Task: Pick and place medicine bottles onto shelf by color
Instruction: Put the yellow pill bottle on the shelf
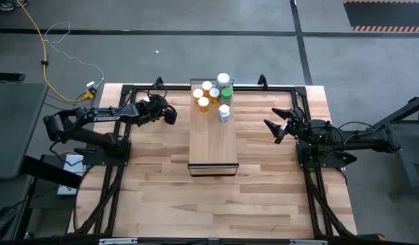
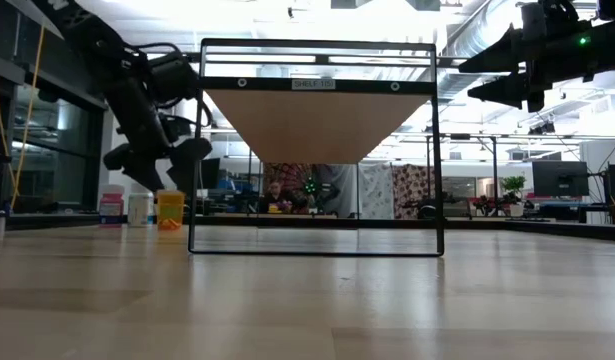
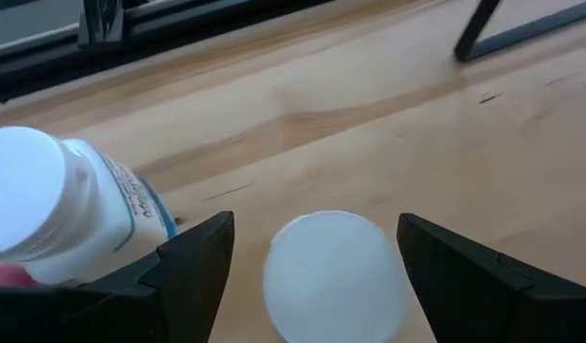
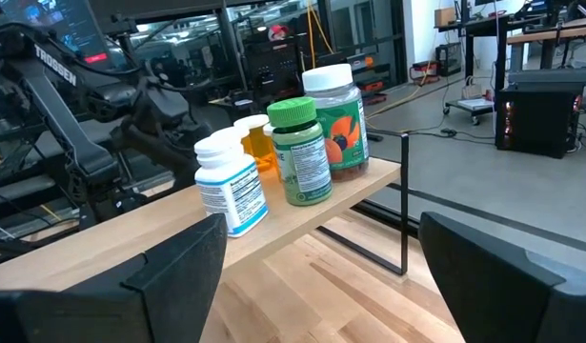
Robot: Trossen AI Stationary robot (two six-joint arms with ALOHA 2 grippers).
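A white bottle cap (image 3: 334,274) sits between the spread fingers of my left claw (image 3: 312,276), over the table (image 3: 388,124) beside the shelf (image 1: 212,139).

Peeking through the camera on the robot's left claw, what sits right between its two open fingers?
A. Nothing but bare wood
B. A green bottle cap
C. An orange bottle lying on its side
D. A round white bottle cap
D. In the left wrist view, a round white cap sits between the open fingers of the left claw, with a white bottle off to one side on the wooden table.
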